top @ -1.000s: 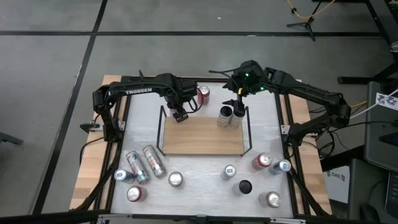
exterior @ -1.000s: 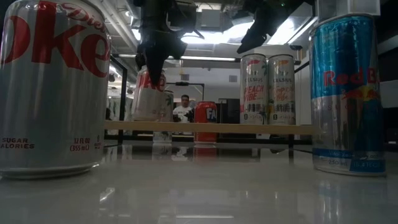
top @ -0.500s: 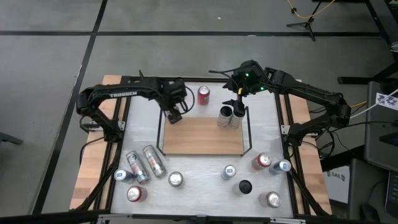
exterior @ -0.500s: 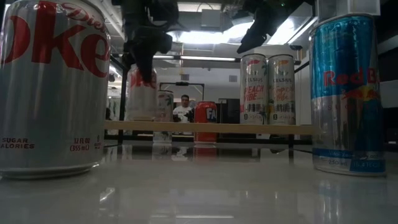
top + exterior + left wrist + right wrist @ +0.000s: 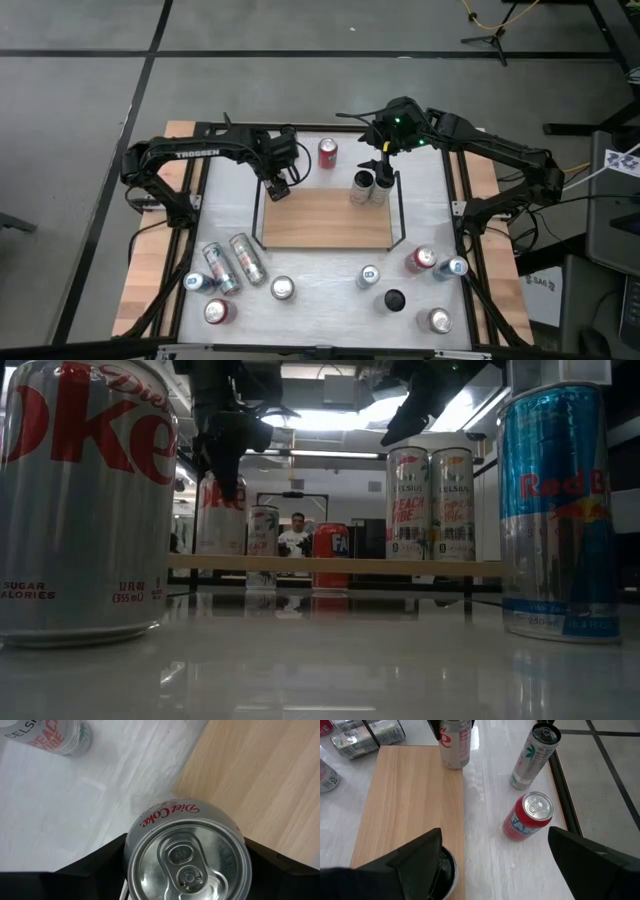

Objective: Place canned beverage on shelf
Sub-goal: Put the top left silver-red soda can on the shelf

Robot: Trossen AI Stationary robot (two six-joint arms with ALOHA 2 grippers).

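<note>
From above, the left gripper [image 5: 277,184] sits over the shelf's [image 5: 325,222] 10 o'clock corner. The right gripper [image 5: 383,166] hangs above two slim cans [image 5: 367,188] at the shelf's 1 o'clock edge. A red can [image 5: 327,152] stands on the worktop [image 5: 330,275] at 12 o'clock, off the shelf.

At table height, the cola can [image 5: 220,515] stands upright on the shelf [image 5: 340,565], with the left gripper [image 5: 225,455] on its top. The right gripper [image 5: 410,415] is above the slim cans [image 5: 430,500], not touching them.

In the left wrist view, the dark fingers [image 5: 90,865] clasp the cola can [image 5: 185,857] from both sides, at the edge where the shelf [image 5: 260,785] meets the worktop [image 5: 75,805].

In the right wrist view, the fingers [image 5: 415,855] are spread wide and hold nothing. Beyond them are the shelf [image 5: 410,805], the cola can [image 5: 454,742] and the red can [image 5: 528,816].
</note>
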